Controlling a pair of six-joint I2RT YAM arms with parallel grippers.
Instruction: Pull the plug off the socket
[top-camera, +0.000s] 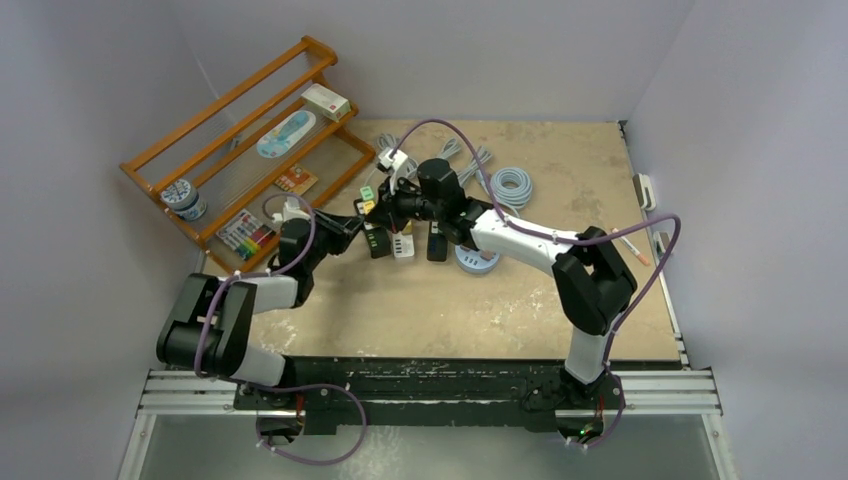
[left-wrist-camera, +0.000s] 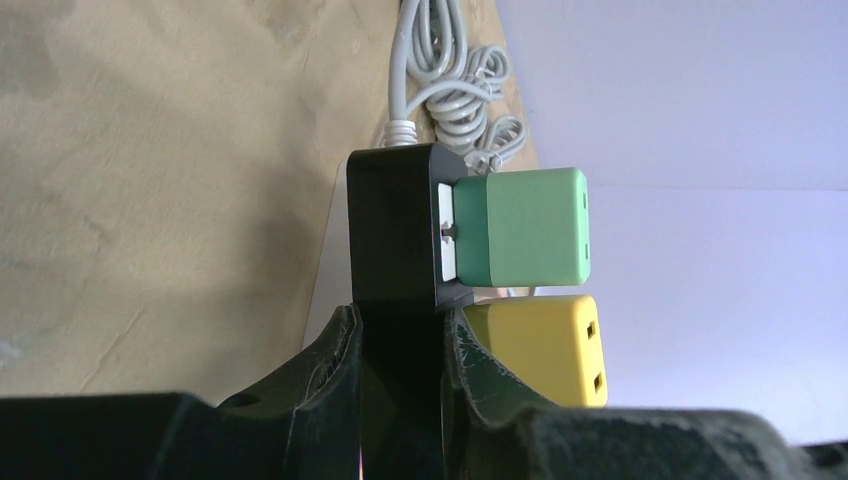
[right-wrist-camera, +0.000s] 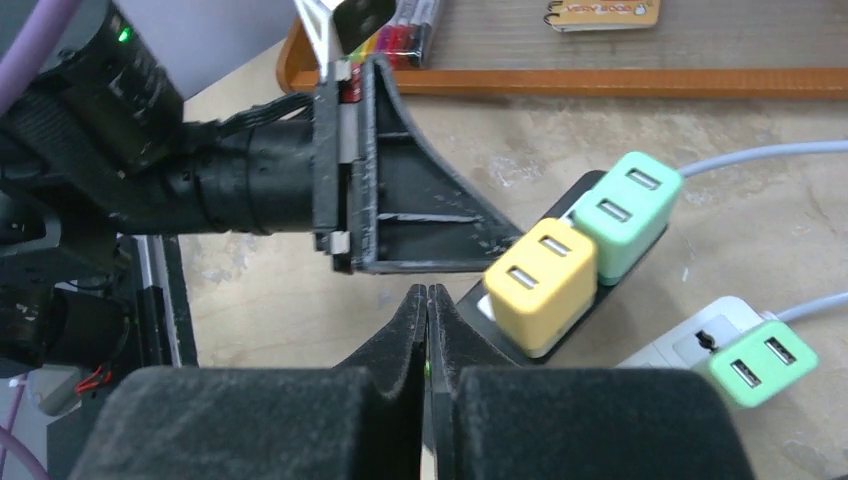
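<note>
1. Plainly, the yellow plug (right-wrist-camera: 540, 285) is seated in the black power strip (left-wrist-camera: 390, 225), with a green plug (right-wrist-camera: 625, 210) touching it in the next socket. The strip appears to be held above the tabletop (top-camera: 520, 300), near the wooden rack (right-wrist-camera: 600, 80). Which of the two plugs is meant cannot be told; the yellow one is judged the likelier, being nearer the right end effector (right-wrist-camera: 427, 300).
2. The strip is clamped by the left end effector (left-wrist-camera: 397, 330) across its thickness, at the end by the yellow plug, so the socket is judged to be braced for the pull.
3. The right end effector is seen with its fingers pressed together on nothing, just beside the yellow plug and not around it. No plug is gripped yet.
4. If the right end effector is advanced while closed, the plug would be shoved rather than grasped, and the strip could be twisted in the left hold.
5. The left finger (right-wrist-camera: 400, 200) is seen right next to the yellow plug, so little room is given; a collision between the two end effectors could be caused by a wide opening.
6. Since the plugs touch, both could be caught, or the pull could be taken at an angle, so that the prongs bind and the strip is dragged out of the clamp.
7. A white power strip (right-wrist-camera: 690, 340) with a second green plug (right-wrist-camera: 760, 365) lies close by and could be knocked.
</note>
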